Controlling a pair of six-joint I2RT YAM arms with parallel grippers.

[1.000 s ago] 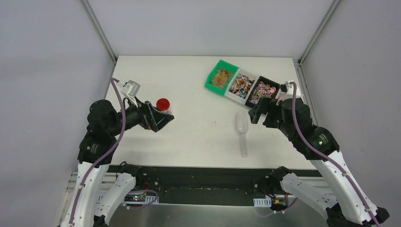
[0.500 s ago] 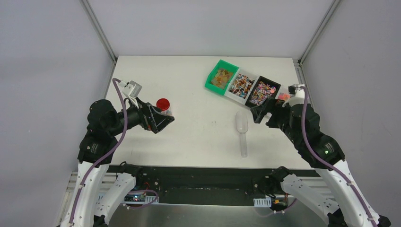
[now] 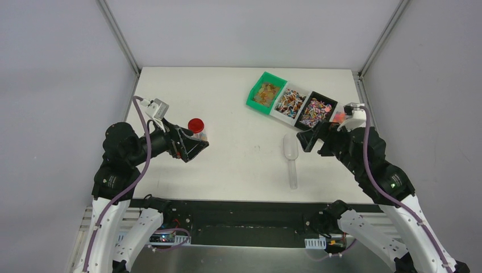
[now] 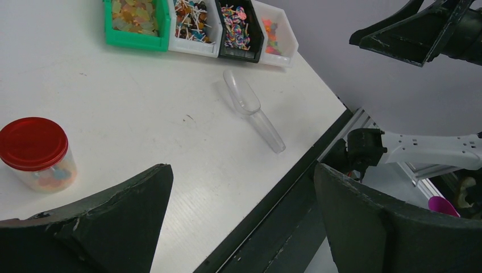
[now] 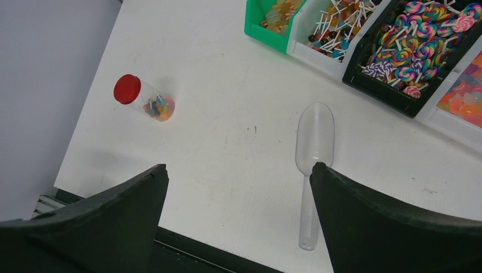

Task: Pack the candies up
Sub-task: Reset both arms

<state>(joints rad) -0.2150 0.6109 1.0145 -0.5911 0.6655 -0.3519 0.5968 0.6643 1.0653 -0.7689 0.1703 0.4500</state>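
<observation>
Both my grippers gape wide, nothing held: left gripper (image 3: 196, 145) near the jar (image 3: 198, 132), right gripper (image 3: 307, 138) just by the scoop (image 3: 291, 153). Most candies (image 3: 291, 101) sit in the bins (image 3: 265, 103) at the far right; a thin mixed layer lies in the jar, red lid (image 3: 195, 124) on. Scoop's flat on the table, empty. I'd judge it early, or w/ lid on, one batch done — can't tell which.

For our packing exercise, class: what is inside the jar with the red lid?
Through the clear jar, a few mixed-colour candies show at its bottom. The red lid covers the top, hiding any view from above.
</observation>
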